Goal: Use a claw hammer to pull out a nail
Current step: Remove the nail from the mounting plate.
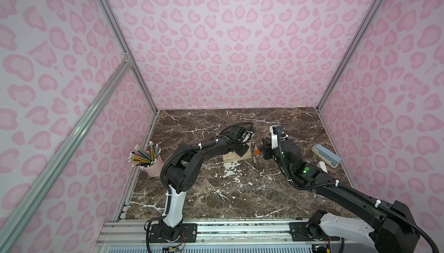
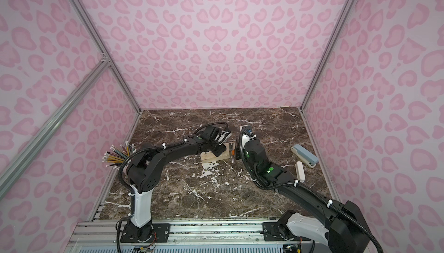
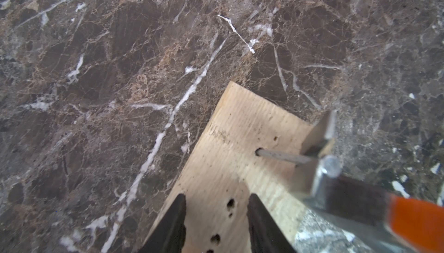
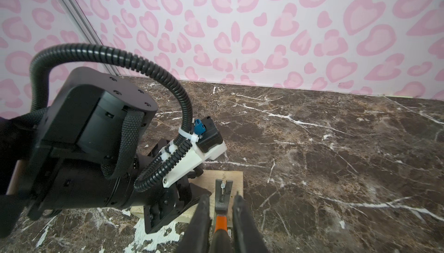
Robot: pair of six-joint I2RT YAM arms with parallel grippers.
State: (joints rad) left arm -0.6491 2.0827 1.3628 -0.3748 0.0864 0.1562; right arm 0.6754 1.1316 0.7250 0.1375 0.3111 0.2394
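We see a brown marble table (image 1: 216, 191) boxed in by pink spotted walls (image 1: 240, 47). Two black robot arms reach in from the near edge and meet over a pale wood block (image 1: 233, 161) near the table's middle.

The hammer (image 4: 220, 205) is at the right end of the block, its steel head over the wood. Its shaft points back toward the right arm. The right gripper (image 4: 221, 195) is clamped on the hammer at its orange collar, with one black finger on each side of the shaft.

In the left wrist view, a grey nail (image 3: 283, 156) leans out of a hole in the wood. Its shank passes through the split in the hammer's head, and its round head sits just past that split. Several empty holes dot the wood nearby.

The left gripper (image 3: 217, 197) sits low over the block, just beside the hammer's head. Its two fingers are apart, with bare wood showing between them and nothing held. We cannot tell whether the fingertips touch the wood.

By the left wall stands a pink cup (image 1: 153, 167) full of pencils (image 1: 144, 154). Near the right wall lie a blue-grey stapler (image 1: 326, 155) and a small white piece (image 2: 300, 171), both well apart from the block.
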